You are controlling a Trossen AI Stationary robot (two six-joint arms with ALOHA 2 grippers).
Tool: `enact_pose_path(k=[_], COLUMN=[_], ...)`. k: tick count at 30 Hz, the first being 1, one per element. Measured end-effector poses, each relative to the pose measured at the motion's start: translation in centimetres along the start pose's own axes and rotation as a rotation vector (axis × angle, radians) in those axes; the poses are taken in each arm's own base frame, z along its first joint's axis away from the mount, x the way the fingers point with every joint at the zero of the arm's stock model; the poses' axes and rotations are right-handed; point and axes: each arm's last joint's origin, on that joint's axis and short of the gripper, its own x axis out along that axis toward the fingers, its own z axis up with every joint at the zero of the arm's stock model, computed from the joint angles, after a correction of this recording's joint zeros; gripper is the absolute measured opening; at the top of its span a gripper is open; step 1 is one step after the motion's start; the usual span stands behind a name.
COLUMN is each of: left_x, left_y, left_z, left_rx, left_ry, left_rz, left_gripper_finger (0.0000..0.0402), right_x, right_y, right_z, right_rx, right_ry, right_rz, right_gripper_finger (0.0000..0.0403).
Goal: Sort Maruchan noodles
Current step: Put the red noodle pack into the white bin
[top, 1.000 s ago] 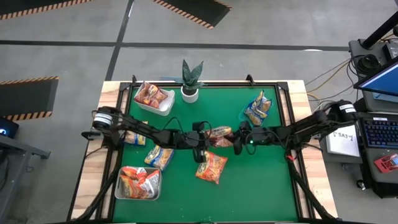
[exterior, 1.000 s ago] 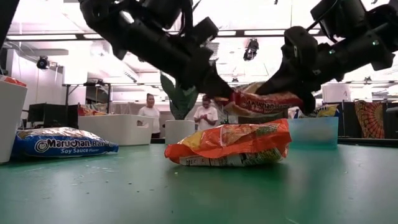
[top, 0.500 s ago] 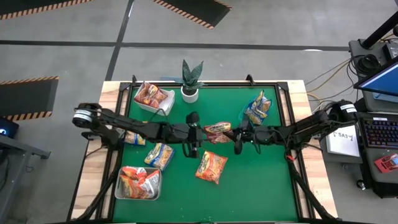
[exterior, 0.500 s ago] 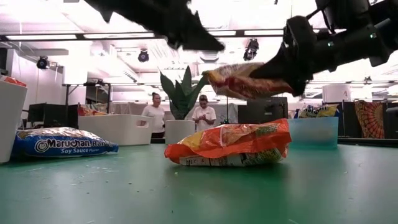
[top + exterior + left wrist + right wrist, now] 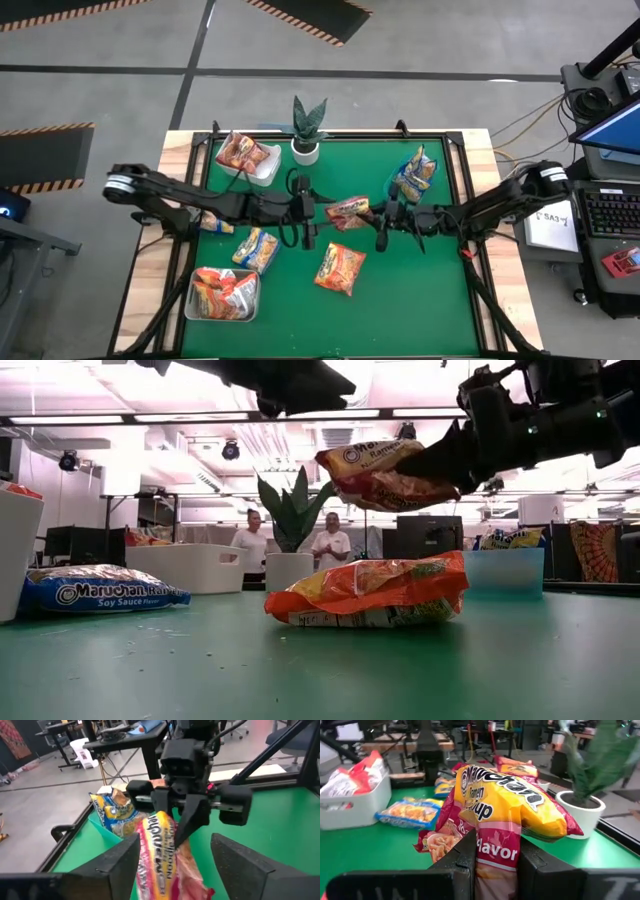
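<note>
right gripper (image 5: 380,222) pinches a crinkly yellow-and-red "maruchan ramen" packet (image 5: 507,815) above mid-table. left gripper (image 5: 303,210) gapes wide just beside it. blue packet (image 5: 100,589) reads "soy sauce flavor".

The green table (image 5: 420,300) bears loose noodle packets (image 5: 340,269), white trays (image 5: 262,172) and a potted plant (image 5: 306,148).

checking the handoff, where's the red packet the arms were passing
The red noodle packet is in the air near the table's middle, clamped in the right gripper, above the orange packet lying on the mat; the left gripper is open beside it.
</note>
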Motion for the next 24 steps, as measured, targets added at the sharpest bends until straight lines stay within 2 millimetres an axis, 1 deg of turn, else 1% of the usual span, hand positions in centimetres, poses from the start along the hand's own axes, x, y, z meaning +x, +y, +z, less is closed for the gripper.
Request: enact_pose_path(k=[5, 8, 10, 13, 17, 20, 24], left_x=[0.8, 1.7, 2.6, 3.9, 4.9, 5.2, 5.2], left_y=[-0.3, -0.5, -0.7, -0.8, -0.7, -0.8, -0.8], left_z=[-1.3, -2.2, -3.0, -4.5, -6.0, -6.5, -6.6], left_rx=[-0.037, -0.049, -0.058, -0.066, -0.103, -0.114, -0.111], left_ry=[-0.017, -0.007, -0.01, 0.014, 0.06, 0.075, 0.084], left_rz=[0.004, 0.007, 0.012, 0.019, 0.031, 0.033, 0.033], left_gripper_finger=[0.0239, 0.0238, 0.0235, 0.0231, 0.0223, 0.0215, 0.0197], right_x=[0.6, 1.0, 1.3, 2.0, 2.6, 2.8, 2.8], right_y=[0.7, 0.9, 1.0, 1.4, 1.9, 2.0, 2.1], right_z=[-1.2, -1.8, -2.1, -2.0, -1.8, -1.7, -1.7], right_rx=[-0.04, -0.044, -0.062, -0.077, -0.109, -0.124, -0.125], right_ry=[0.012, 0.015, 0.027, 0.028, 0.027, 0.027, 0.025], right_rz=[0.019, 0.022, 0.023, 0.027, 0.035, 0.039, 0.041], right_gripper_finger=[0.0069, 0.0069, 0.0069, 0.0069, 0.0069, 0.0069, 0.0069])
